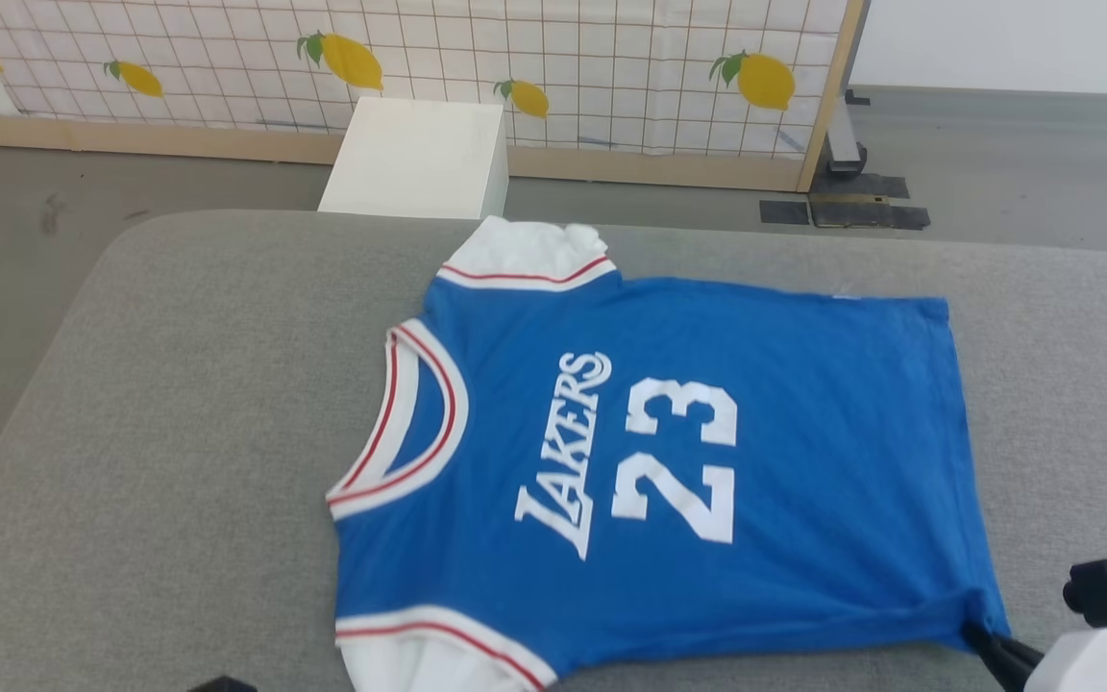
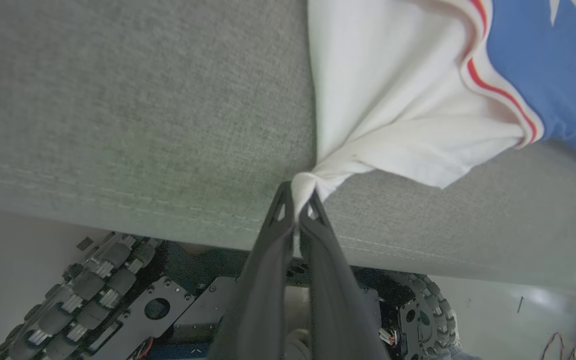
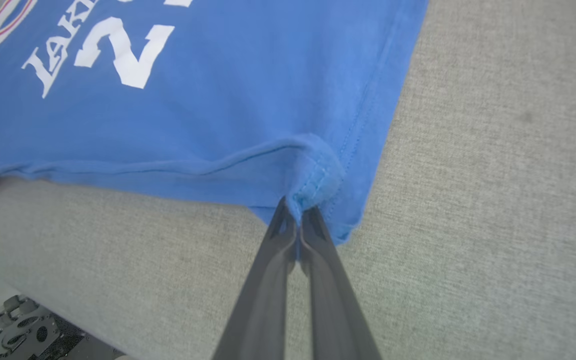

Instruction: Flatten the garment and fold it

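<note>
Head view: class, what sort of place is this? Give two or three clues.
Probably a staged robot test area, not a home: a lemon-print backdrop stretched on a wooden frame, taped patches on bare grey floor, and a grey padded surface holding the jersey.

1 jersey [image 1: 669, 432], 1 wht box [image 1: 414, 159], 2 grippers: L [image 2: 300, 194], R [image 3: 298, 209].

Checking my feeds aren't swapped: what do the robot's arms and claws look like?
Left claw and right claw: each two long, dark grey, tapering fingers with triangular cut-outs near the tips. Right arm's white forearm shell carries a black camera block.
</note>
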Available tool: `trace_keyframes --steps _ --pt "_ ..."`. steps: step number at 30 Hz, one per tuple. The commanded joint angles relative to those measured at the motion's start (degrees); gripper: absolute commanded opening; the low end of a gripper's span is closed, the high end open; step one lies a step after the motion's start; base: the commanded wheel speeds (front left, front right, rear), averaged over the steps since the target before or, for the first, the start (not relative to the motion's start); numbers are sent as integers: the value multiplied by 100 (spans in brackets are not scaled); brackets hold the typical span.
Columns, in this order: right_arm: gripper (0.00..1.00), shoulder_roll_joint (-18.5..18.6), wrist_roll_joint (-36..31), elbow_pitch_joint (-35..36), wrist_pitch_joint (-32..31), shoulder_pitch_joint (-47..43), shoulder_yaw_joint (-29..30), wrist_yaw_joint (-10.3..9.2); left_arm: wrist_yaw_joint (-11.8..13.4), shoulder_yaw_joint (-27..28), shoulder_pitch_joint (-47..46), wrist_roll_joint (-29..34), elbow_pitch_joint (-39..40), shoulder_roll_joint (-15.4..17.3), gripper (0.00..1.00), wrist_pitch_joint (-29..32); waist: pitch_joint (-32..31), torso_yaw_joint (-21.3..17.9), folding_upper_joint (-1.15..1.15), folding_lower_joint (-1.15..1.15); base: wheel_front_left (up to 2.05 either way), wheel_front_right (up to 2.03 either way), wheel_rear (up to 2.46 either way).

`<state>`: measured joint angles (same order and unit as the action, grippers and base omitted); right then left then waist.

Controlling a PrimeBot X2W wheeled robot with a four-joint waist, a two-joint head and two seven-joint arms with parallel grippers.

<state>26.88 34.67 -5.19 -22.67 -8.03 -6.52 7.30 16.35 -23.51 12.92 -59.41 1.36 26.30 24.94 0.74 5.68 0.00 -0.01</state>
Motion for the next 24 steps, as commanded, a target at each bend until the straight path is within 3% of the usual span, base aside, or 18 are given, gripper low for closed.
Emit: trace_keyframes --steps 1,4,8,17,24 --pt "0 36 -32 50 -120 -117 37 19 71 -27 173 -89 81 98 0 149 -11 -16 0 1 0 0 0" --pt "0 56 -8 160 -425 -265 65 19 159 -15 291 -219 327 187 0 371 5 -19 0 1 0 0 0" --pt "0 38 -6 349 -697 -354 190 19 192 200 223 -225 720 195 0 183 57 -12 0 1 0 0 0" --pt "0 -158 -210 777 -925 45 551 19 -19 527 -685 365 1365 225 0 -597 274 -103 0 1 0 0 0" --pt "0 -248 -365 795 -1396 741 599 19 -196 455 -1774 643 1113 78 0 -709 779 -222 0 1 0 0 0"
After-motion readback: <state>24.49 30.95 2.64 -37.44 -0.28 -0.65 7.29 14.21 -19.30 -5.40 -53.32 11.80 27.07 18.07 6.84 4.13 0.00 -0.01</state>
